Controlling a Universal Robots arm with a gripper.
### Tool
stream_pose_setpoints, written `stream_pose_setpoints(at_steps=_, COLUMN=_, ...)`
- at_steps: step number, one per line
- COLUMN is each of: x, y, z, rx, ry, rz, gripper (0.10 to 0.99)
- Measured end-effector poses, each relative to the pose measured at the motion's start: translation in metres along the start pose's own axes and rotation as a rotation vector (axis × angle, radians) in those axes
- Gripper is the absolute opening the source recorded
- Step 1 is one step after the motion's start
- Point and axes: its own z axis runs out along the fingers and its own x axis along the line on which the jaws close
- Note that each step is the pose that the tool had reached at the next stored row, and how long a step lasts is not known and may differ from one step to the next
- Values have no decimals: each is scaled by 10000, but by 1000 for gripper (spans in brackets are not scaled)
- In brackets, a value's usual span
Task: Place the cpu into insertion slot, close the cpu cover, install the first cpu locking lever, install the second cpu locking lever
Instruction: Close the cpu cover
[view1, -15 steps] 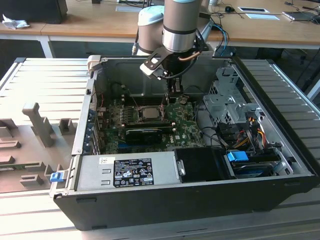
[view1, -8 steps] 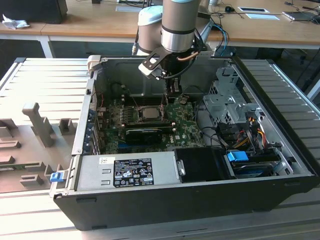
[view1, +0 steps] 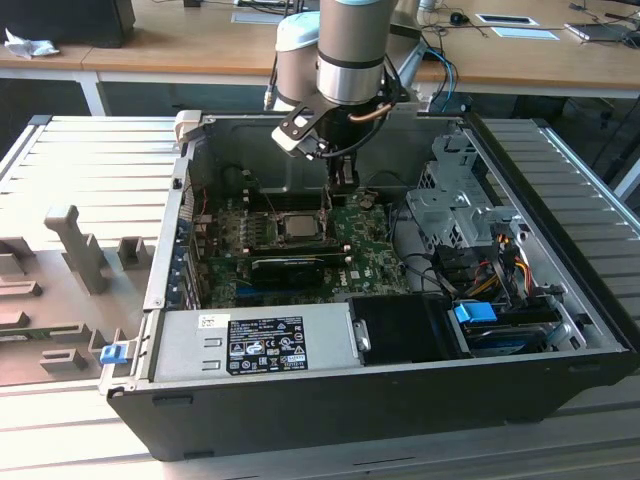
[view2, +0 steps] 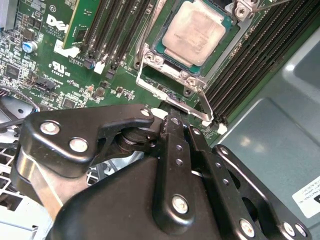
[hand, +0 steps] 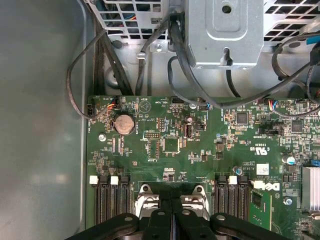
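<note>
The cpu (view2: 195, 32) lies flat in the insertion slot (view2: 161, 50) on the green board, its silvery top facing up; it is also seen in the exterior view as the cpu (view1: 298, 224). The cpu cover (view2: 192, 77) stands open at the socket's edge as a metal frame. A thin wire lever (view2: 206, 107) runs along the socket's edge. My gripper (view2: 172, 120) hangs just beside that edge of the socket, its fingers shut together with nothing seen between them. It hovers low inside the case as the gripper (view1: 343, 185) and reaches the socket's brackets as the gripper (hand: 172, 220).
Memory slots (view2: 250, 65) flank the socket. A long black card (view1: 300, 265) lies in front of it, then the power supply (view1: 255, 345). A metal drive cage (view1: 455, 215) and cables (view1: 500, 250) fill the exterior view's right. A coin battery (hand: 124, 123) sits on the board.
</note>
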Motion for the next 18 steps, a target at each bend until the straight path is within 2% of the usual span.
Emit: stream_pose_setpoints(at_steps=18, x=0, y=-56, z=4, rx=0, ry=-1, rz=1, gripper=106)
